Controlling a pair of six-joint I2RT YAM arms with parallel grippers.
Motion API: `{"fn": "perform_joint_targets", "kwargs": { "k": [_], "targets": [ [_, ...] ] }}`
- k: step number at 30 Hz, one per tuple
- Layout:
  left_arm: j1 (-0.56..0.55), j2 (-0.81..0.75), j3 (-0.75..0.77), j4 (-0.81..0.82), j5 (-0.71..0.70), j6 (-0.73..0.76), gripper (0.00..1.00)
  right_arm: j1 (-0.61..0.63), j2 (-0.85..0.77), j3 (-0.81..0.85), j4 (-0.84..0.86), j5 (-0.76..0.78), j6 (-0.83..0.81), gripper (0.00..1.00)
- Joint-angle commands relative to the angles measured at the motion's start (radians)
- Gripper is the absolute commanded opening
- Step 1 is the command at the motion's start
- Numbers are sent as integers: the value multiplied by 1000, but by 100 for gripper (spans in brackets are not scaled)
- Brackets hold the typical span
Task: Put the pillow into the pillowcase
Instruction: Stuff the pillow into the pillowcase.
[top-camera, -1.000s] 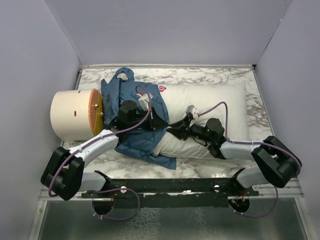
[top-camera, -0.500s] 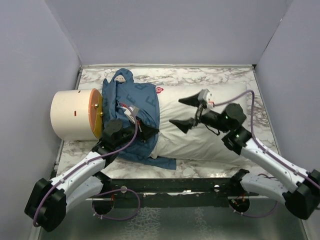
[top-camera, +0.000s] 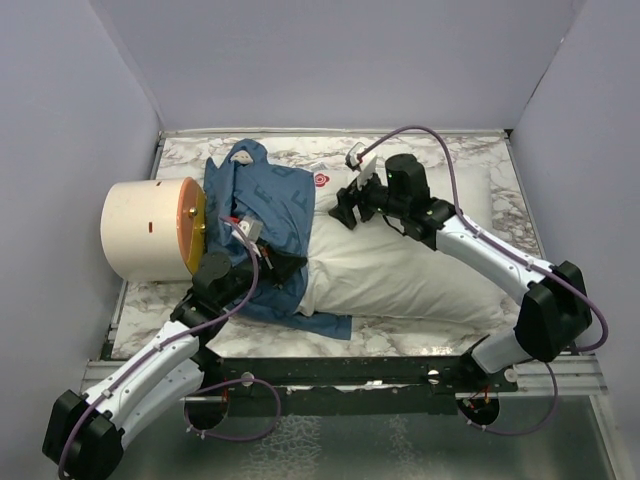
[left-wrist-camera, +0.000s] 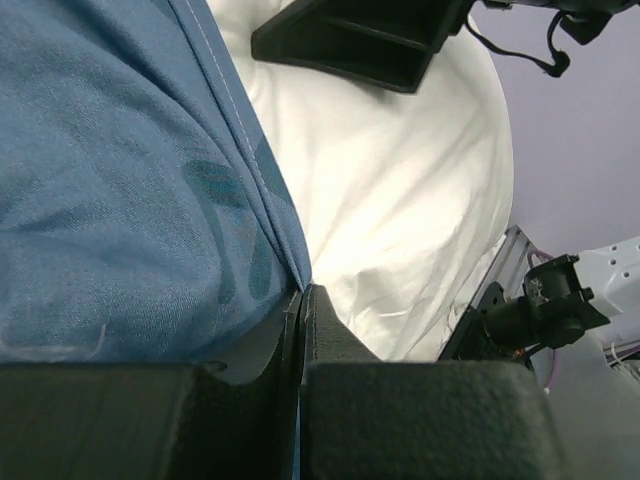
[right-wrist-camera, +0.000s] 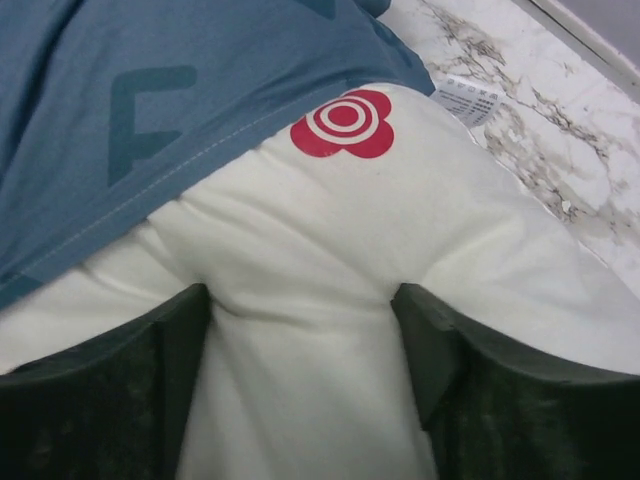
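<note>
- The right gripper (top-camera: 347, 207) has let go at the near edge of the pillow (top-camera: 420, 260), risen, and swung across to the far side. It now sits just beside the red logo (top-camera: 323, 179).
- Its jaws, nearly closed a second ago, now stand wide. In the wrist view they press down into the pillow (right-wrist-camera: 300, 230), with a ridge of stuffing bulging between them. They straddle the ridge but do not look to have clamped it.
- The left gripper (top-camera: 275, 262) has stayed pinched tight on the hem of the pillowcase (top-camera: 265, 200) at the near side. Its wrist view shows blue cloth (left-wrist-camera: 130, 200) running into the closed jaws.
- The left arm has drawn back toward its base, and the held hem has moved left with it.
- The pillow lies lengthwise on the desk (top-camera: 420, 150). Only its left end is inside the case, and the logo (right-wrist-camera: 343, 123) shows just outside the hem (right-wrist-camera: 150, 100).
- Most of the pillow is still bare, so I judge the job under halfway done.
- The move looks like a regrip: the near side is held open, and the right arm is placed to work the far corner in.
- A likely risk is that the pillow's bulk bunches against the hem rather than sliding in.
</note>
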Motion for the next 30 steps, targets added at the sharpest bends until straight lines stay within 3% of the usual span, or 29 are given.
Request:
{"fn": "perform_joint_targets", "kwargs": {
  "k": [1,5,6,9,15,22,30],
  "targets": [
    [-8,-19,-10,-103,3,-30,0,-19,68,-51,-147,-54,-1,51],
    [-8,24,117,-235,19,-44,0,-19,51,-151,-30,-143,50,14],
    [-8,31,173,-289,28,-34,8,-19,40,-177,0,-149,63,9],
    [-7,44,342,-434,33,-20,41,-20,-3,-251,98,-153,98,2],
    [-6,254,686,-739,55,59,62,-19,-73,-369,262,-147,147,1],
    [-7,573,1055,-1016,-237,276,62,-19,-122,-481,396,-155,183,1],
    [-16,806,1215,-1079,-308,340,54,-19,-102,-498,445,-177,205,1]
  ]
}}
